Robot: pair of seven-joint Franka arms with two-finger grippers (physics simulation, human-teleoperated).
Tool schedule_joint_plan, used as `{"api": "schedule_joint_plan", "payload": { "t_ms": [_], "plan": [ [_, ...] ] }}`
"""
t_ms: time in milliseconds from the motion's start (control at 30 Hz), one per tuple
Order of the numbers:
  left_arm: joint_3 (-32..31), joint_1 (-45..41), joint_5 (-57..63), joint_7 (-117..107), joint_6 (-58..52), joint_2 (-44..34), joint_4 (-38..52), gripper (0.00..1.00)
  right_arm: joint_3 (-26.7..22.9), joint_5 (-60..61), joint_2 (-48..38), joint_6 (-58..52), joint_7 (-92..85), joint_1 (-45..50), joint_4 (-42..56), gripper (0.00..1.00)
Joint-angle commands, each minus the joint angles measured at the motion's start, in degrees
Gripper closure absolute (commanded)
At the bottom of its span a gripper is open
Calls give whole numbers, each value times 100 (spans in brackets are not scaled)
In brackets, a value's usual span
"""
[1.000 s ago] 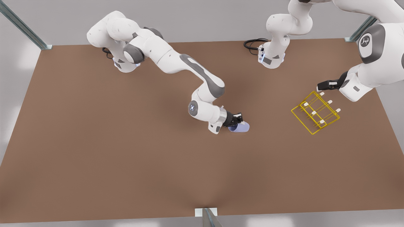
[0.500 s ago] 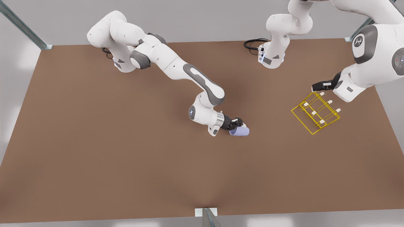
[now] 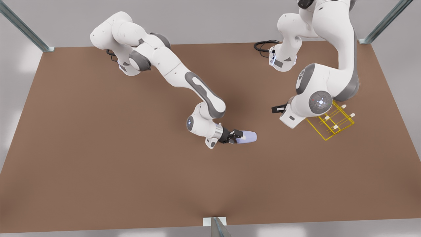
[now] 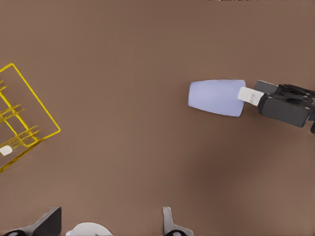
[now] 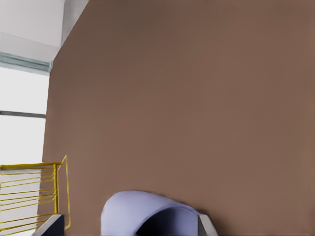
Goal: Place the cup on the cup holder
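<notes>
The pale lavender cup point(image 3: 248, 137) lies on its side near the table's middle, wide mouth toward my right gripper point(image 3: 237, 136). That gripper is open at the cup's rim end. In the right wrist view the cup point(image 5: 147, 214) sits close between the fingers. The left wrist view shows the cup point(image 4: 216, 97) with the right gripper's white pad on its rim. The yellow wire cup holder point(image 3: 333, 125) stands at the front view's right, partly hidden by the left arm's wrist. My left gripper point(image 3: 278, 108) is open between the cup and the cup holder point(image 4: 22, 125), holding nothing.
The brown table point(image 3: 131, 171) has wide bare room on the front view's left and front. Both arm bases and a black cable point(image 3: 263, 44) stand at the far edge. Metal frame posts point(image 3: 19, 24) rise at the far corners. The cup holder point(image 5: 34, 196) also appears past the cup.
The left arm swung toward the front view's left, passing over the cup holder and bringing its gripper nearer the cup. The right gripper turned and drew back slightly, leaving the cup lying level.
</notes>
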Motion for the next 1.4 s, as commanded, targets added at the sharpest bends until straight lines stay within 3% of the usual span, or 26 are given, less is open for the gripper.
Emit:
{"api": "schedule_joint_plan", "payload": {
  "t_ms": [0, 33, 67, 100, 133, 167, 200, 233, 333, 400, 500, 767, 1367],
  "plan": [
    [-122, 7, 0, -7256, 2062, 130, -320, 0, -2, -112, -388, -730, -753, -218, -576, 0],
    [-140, -63, 8, -8102, 2521, 376, -320, 0, -2, -550, -687, -1678, -1034, -612, -1095, 0],
    [-140, -142, 26, -8630, 2742, 604, -311, 0, -116, -2078, -1048, -3637, -1132, -1219, -1220, 0],
    [-140, -169, 17, -8894, 2751, 640, -311, 0, -467, -3284, -1101, -5747, -1237, -1685, -579, 0],
    [-131, -160, 26, -9281, 2838, 640, -320, 0, -1240, -4040, -1110, -7419, -1878, -1836, -411, 0],
    [-131, -169, 17, -9668, 3128, 640, -487, 0, -2014, -5137, -1233, -7816, -2660, -1809, -253, 0],
    [-131, -177, 17, -10221, 3796, 640, -812, 0, -2076, -6613, -1610, -7966, -2662, -1880, 54, 0],
    [-131, -177, 17, -10415, 3963, 640, -856, 0, -1875, -7179, -2102, -8009, -1959, -2090, 99, 0],
    [-131, -292, 0, -12296, 4420, 780, -918, 0, -354, -7732, -4211, -8098, 924, -2600, -384, 0],
    [-140, -432, 0, -12595, 4693, 903, -988, 0, -336, -7969, -4985, -7957, 1478, -2776, -947, 0],
    [-140, -397, -44, -12630, 5132, 1088, -1287, 0, -99, -8101, -5495, -7948, 1566, -3049, -1298, 0],
    [-131, -406, -202, -11145, 5141, 1018, -2034, 0, -99, -8189, -5039, -8001, 1821, -3128, -1343, 0],
    [-131, -494, -202, -10863, 5686, 1431, -2043, 0, -99, -8181, -4942, -7992, 1830, -3084, -1343, 0]
  ]
}}
